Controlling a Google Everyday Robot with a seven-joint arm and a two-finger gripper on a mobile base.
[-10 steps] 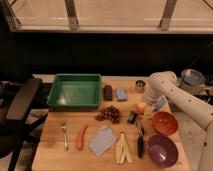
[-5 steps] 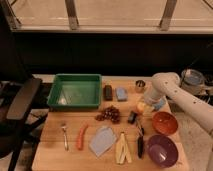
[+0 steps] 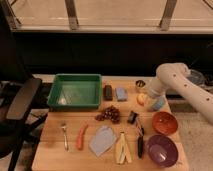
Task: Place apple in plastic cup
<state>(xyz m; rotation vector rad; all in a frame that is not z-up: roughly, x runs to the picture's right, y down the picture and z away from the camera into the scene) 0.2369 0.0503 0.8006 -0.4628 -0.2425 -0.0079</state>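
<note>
The apple (image 3: pixel 142 99), small and yellow-orange with a reddish blush, sits on the wooden table (image 3: pixel 55 150) at the right rear. The light-blue plastic cup (image 3: pixel 158 104) stands upright just right of it, almost touching. My white arm reaches in from the right and bends down. My gripper (image 3: pixel 148 95) hangs at the apple's upper right side, between the apple and the cup, and partly hides the cup's rim.
A green tray (image 3: pixel 75 90) is at the back left, with a black box (image 3: pixel 107 92), a blue sponge (image 3: pixel 121 93) and a metal cup (image 3: pixel 140 83) behind the apple. Grapes (image 3: pixel 110 114), a red bowl (image 3: pixel 165 122), a purple bowl (image 3: pixel 161 149), a carrot (image 3: pixel 81 136), a fork (image 3: pixel 64 135) and a cloth (image 3: pixel 102 140) lie in front. An office chair (image 3: pixel 17 105) stands left.
My arm has moved up, and the gripper has closed. The apple and the cup have stayed where they were.
</note>
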